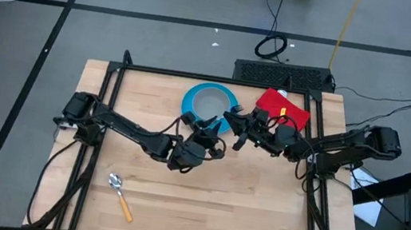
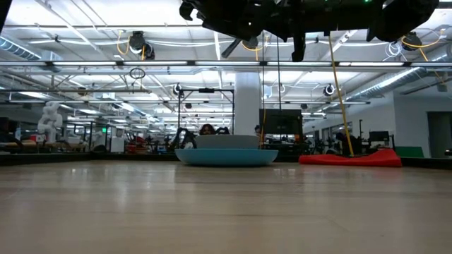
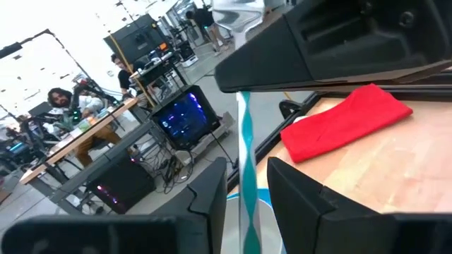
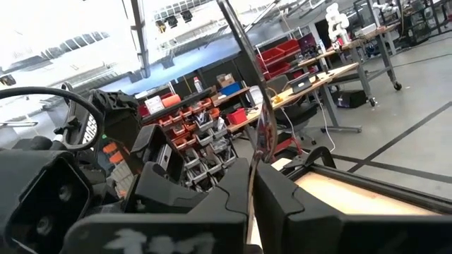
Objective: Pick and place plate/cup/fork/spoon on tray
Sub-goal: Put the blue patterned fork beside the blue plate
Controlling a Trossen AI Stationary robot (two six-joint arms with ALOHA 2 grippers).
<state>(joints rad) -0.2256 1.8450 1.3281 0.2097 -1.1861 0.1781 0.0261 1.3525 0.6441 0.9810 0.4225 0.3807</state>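
Note:
The pale grey cup [image 1: 209, 99] stands in the blue plate [image 1: 189, 101], which lies on the table at the far middle; both show in the low view, the cup [image 2: 226, 141] and the plate [image 2: 226, 157]. The orange-handled spoon [image 1: 120, 196] lies on the table at the near left. My right gripper [image 1: 230, 120] is shut on the silver fork [image 4: 265, 132], high above the table beside the plate. My left gripper [image 1: 210, 125] is open, and its fingers stand on either side of the fork [image 3: 244, 141], close to my right gripper. My right gripper pinches the fork between its two fingers at a slim part of it [image 4: 252, 175]. The fork sticks out past the fingertips toward my left gripper, lifted clear of the table. Which end of the fork it has, I cannot tell.
A red cloth-like rectangle [image 1: 283, 107] lies at the far right of the table, beside the plate. A dark frame [image 1: 114, 78] runs along the table's edges. Bare wood lies in the near middle and near right.

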